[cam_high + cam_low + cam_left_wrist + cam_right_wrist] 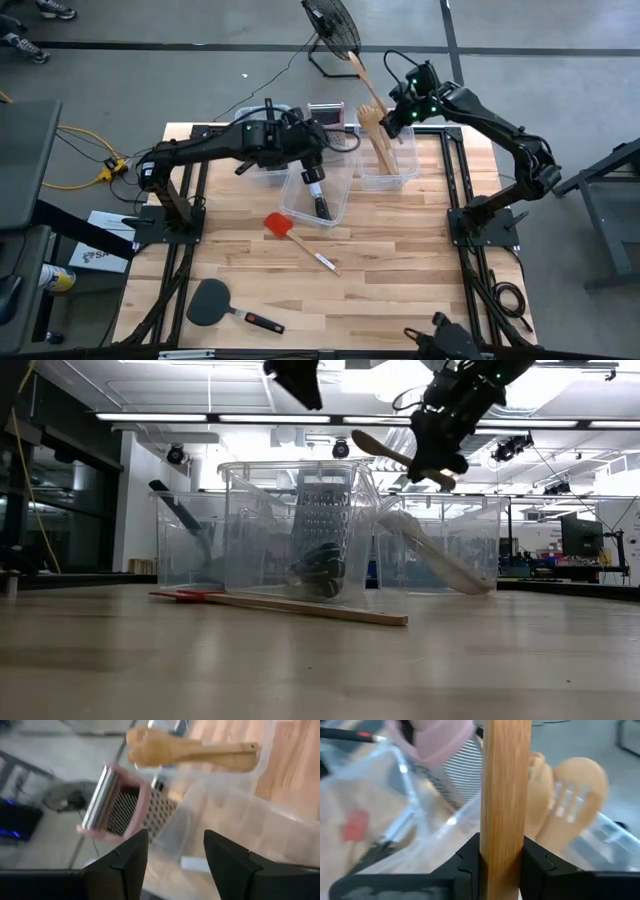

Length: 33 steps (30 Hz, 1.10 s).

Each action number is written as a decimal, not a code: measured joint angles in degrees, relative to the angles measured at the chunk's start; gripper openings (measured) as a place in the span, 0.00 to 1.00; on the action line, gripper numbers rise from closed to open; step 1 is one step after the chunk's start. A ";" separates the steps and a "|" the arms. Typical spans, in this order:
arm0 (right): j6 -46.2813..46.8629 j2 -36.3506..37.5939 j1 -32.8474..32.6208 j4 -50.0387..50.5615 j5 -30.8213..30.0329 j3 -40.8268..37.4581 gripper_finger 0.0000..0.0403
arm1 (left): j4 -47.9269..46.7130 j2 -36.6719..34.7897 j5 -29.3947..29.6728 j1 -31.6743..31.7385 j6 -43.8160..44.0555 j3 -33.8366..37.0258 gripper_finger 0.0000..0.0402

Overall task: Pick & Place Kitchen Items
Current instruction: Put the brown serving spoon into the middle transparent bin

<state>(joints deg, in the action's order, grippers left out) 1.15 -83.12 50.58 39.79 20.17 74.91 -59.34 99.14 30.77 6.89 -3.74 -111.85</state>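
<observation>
High view: right gripper fingers pinch a pale wooden spoon above the clear plastic bin; left gripper fingers spread beside it.

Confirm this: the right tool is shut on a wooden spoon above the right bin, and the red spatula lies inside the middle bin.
Not quite. The right tool is shut on the wooden spoon above the right bin, but the red spatula lies on the bare table in front of the middle bin, not inside it. The high view shows this.
</observation>
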 joint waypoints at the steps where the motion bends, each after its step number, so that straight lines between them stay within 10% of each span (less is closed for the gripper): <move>1: 0.00 0.00 -0.40 0.23 -1.82 0.00 0.20 | -1.14 -0.10 -0.51 0.26 1.12 0.00 0.46; 10: 0.16 0.01 -1.94 -0.70 -8.25 -4.05 0.20 | -3.43 -2.37 -2.55 0.61 4.13 2.75 0.46; 33: 8.40 1.39 -5.69 -9.71 -16.69 -8.73 0.20 | 47.28 -43.18 -8.26 0.61 23.01 62.32 0.46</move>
<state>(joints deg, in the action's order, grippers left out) 9.55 -81.73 44.89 30.08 3.48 66.18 -12.06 55.95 22.51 7.51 19.27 -49.53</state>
